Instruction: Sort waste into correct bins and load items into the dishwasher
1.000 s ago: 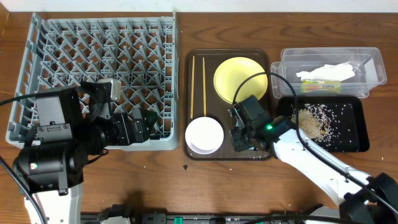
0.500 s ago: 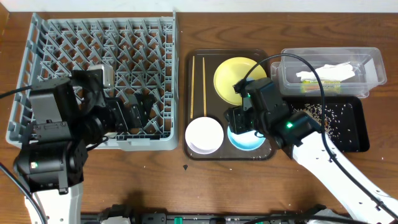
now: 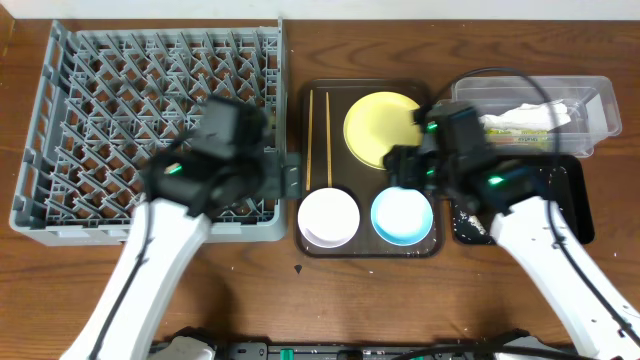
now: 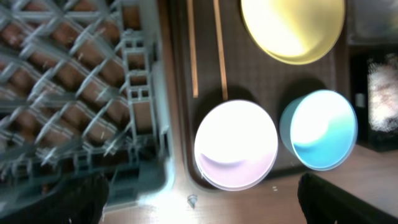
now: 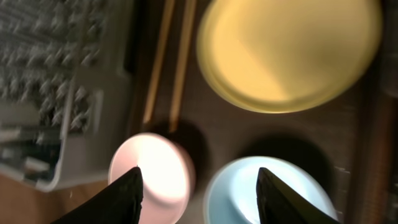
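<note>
The grey dish rack [image 3: 120, 110] fills the left. The yellow plate [image 3: 383, 125], two chopsticks [image 3: 318, 135], pinkish-white bowl [image 3: 328, 217] and light blue bowl [image 3: 402, 216] rest on the brown serving tray [image 3: 362, 180]. My left gripper [image 3: 290, 180] is open and empty at the rack's right edge; its wrist view looks down on the pinkish-white bowl [image 4: 236, 144] and light blue bowl [image 4: 318, 129]. My right gripper [image 3: 405, 170] is open and empty above both bowls [image 5: 152, 171] [image 5: 261, 193]. Napkin [image 3: 535, 108] and wrapper [image 3: 515, 133] lie in the clear tub [image 3: 600, 95]. The white cup is out of view.
The black tray [image 3: 572, 195] with rice scraps [image 4: 380, 87] sits right of the serving tray, partly under my right arm. The rack's corner [image 4: 146, 155] lies close to the pinkish-white bowl. Bare wood runs along the front edge.
My left arm swung right to the rack's right edge. My right gripper rose and moved back from the light blue bowl, which now stands uncovered on the serving tray.
</note>
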Available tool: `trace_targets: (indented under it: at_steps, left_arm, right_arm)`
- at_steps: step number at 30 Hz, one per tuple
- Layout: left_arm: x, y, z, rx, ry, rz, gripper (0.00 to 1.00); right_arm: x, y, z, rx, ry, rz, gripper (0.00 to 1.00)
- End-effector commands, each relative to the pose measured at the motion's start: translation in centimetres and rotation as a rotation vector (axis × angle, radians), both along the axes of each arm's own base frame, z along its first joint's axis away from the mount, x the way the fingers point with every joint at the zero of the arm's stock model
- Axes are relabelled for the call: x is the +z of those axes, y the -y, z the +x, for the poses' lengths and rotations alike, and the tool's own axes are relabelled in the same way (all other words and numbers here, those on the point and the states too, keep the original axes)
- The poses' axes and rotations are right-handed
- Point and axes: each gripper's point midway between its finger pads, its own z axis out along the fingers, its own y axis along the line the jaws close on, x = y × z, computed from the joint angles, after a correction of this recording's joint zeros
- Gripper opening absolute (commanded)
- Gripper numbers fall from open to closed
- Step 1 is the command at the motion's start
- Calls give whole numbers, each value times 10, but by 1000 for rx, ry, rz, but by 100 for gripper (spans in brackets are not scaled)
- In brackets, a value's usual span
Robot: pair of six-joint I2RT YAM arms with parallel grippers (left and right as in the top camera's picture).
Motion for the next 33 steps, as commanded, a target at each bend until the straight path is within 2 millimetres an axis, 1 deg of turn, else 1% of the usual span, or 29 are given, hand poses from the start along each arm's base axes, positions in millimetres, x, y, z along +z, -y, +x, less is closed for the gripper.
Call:
trace_targets:
  at_steps: [1, 4, 5, 7, 9, 11, 12, 13, 16, 18, 21, 24, 27, 31, 33]
  left_arm:
    - [-3, 11, 20, 14, 49, 53, 98]
    - [-3, 32, 43, -15, 121, 11, 98]
    - [-4, 39, 52, -22, 144, 1, 98]
    - [-13, 50, 67, -53, 168, 6, 98]
    - [-33, 57, 77, -70, 149, 21, 98]
    - [-57, 64, 86, -77, 112, 23, 98]
    - [-69, 69, 89, -87, 89, 16, 97]
    - [-85, 73, 93, -94, 63, 15, 92]
    - [-113, 77, 98, -101, 22, 36, 80]
    - [-127, 80, 98, -127, -2, 56, 75]
    - [-140, 87, 99, -148, -15, 66, 67]
    - [-152, 94, 100, -158, -15, 84, 57]
    - [-168, 93, 103, -150, -11, 140, 54]
    - [-191, 98, 105, -151, -28, 148, 48]
    - [-200, 98, 107, -134, -37, 144, 47]
  right_arm:
    - [26, 25, 4, -92, 10, 85, 56]
    - [32, 50, -2, -120, 3, 87, 59]
    - [32, 58, -5, -134, -3, 79, 62]
    - [32, 68, -11, -145, -16, 63, 67]
    - [29, 71, -17, -152, -39, 56, 71]
    - [26, 72, -20, -151, -58, 51, 77]
    - [24, 72, -21, -151, -65, 50, 79]
    - [23, 72, -23, -151, -73, 48, 80]
    - [21, 72, -25, -152, -86, 45, 80]
    - [21, 72, -26, -152, -89, 44, 80]
    - [21, 72, -26, -152, -91, 44, 79]
    - [21, 72, -26, -152, -91, 44, 78]
    - [20, 72, -27, -153, -94, 44, 77]
    - [18, 73, -29, -153, -103, 42, 73]
    - [17, 73, -30, -153, -109, 41, 73]
